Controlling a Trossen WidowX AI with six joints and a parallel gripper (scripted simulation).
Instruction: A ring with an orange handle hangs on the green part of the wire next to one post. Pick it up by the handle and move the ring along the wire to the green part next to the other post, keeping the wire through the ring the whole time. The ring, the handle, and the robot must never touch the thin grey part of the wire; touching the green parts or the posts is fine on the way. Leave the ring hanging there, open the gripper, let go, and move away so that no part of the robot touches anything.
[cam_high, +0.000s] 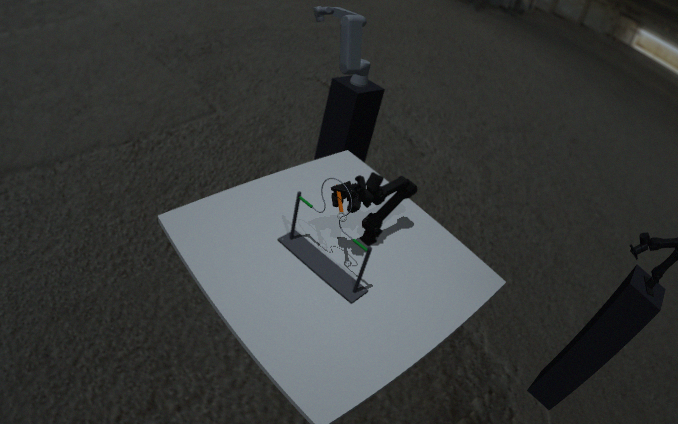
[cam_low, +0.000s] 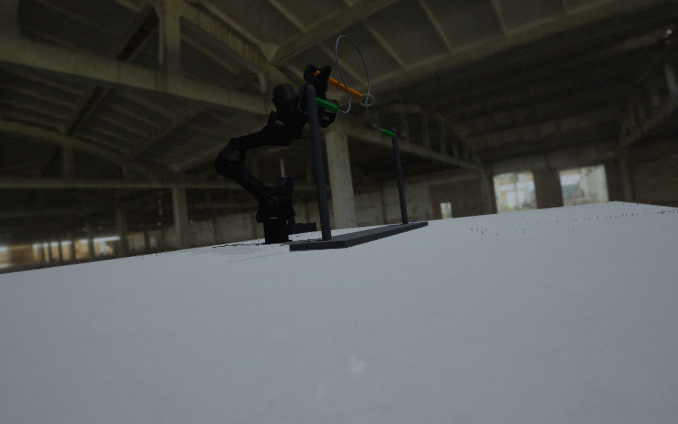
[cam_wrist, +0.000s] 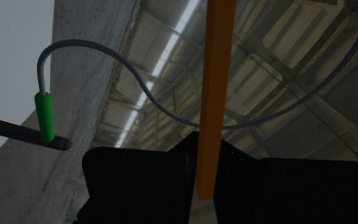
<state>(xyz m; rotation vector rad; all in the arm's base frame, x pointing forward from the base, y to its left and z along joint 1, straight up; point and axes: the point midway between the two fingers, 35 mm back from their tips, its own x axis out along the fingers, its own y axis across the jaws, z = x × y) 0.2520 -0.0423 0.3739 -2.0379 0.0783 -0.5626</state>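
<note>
My gripper (cam_high: 338, 196) (cam_low: 318, 75) (cam_wrist: 201, 137) is shut on the end of the orange handle (cam_high: 340, 204) (cam_low: 345, 89) (cam_wrist: 214, 95). The ring (cam_low: 373, 101) is at the handle's far end, around the grey wire (cam_high: 323, 189) (cam_low: 368, 75) (cam_wrist: 107, 51) as far as I can see. It is between the wire's high loop and the green part (cam_high: 360, 245) (cam_low: 388, 133) at the top view's right post. The other green part (cam_high: 306, 202) (cam_low: 326, 104) is beyond the loop. Contact between ring and wire cannot be told. The ring is outside the wrist view.
The left post (cam_high: 295, 217) (cam_low: 319, 165) and right post (cam_high: 362, 270) (cam_low: 400, 180) stand on a dark base (cam_high: 320, 262) (cam_low: 370, 236) on the white table (cam_high: 425, 300). The loop rises close to my gripper. A post and green part (cam_wrist: 44, 117) show at the wrist view's left.
</note>
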